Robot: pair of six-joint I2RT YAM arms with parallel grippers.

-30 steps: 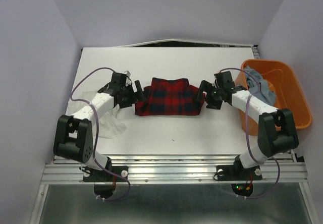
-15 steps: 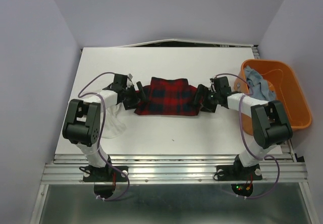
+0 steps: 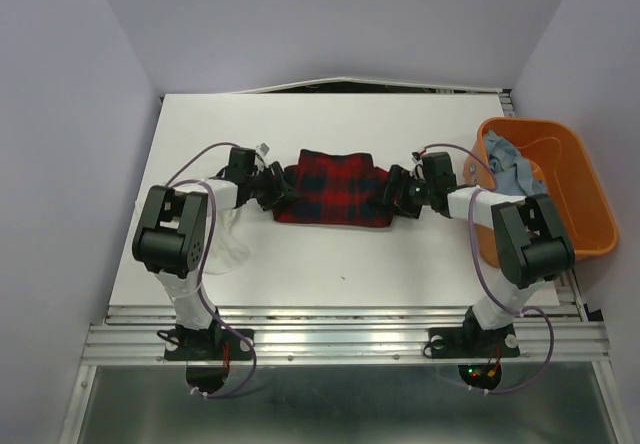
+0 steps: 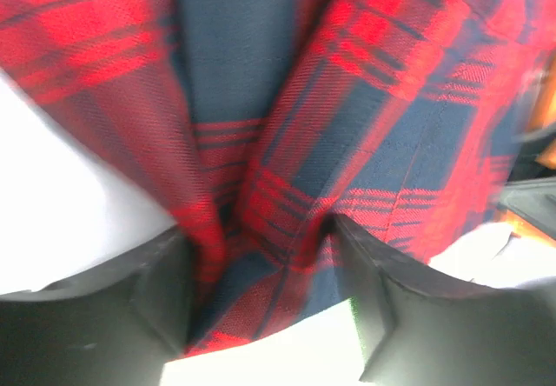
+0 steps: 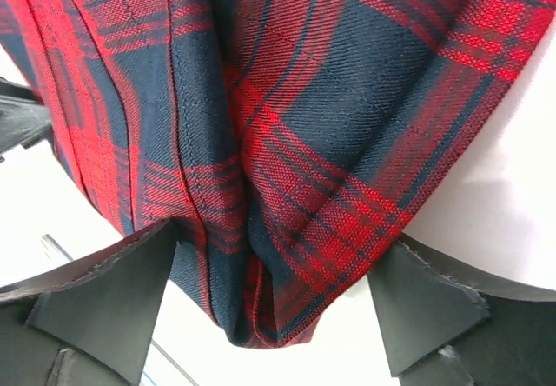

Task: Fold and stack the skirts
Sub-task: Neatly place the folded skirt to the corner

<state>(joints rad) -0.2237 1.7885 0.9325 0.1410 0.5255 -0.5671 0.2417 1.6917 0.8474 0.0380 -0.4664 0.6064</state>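
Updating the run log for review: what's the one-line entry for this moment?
plaid skirt mid-table | left gripper astride its left edge | right gripper astride its right edge, jaws wide | denim skirt in tub

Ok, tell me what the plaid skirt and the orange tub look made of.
Plaid skirt: woven cloth, matte; the wrist views show a twill-like weave, stitch lines, soft folds. Orange tub: probably moulded plastic, smooth and faintly glossy, with a rigid, even rim.

A red-and-black plaid skirt fills most of the view, bunched into folds over the white counter. The right end effector straddles its near edge, with the black fingers set wide on either side of a fold.
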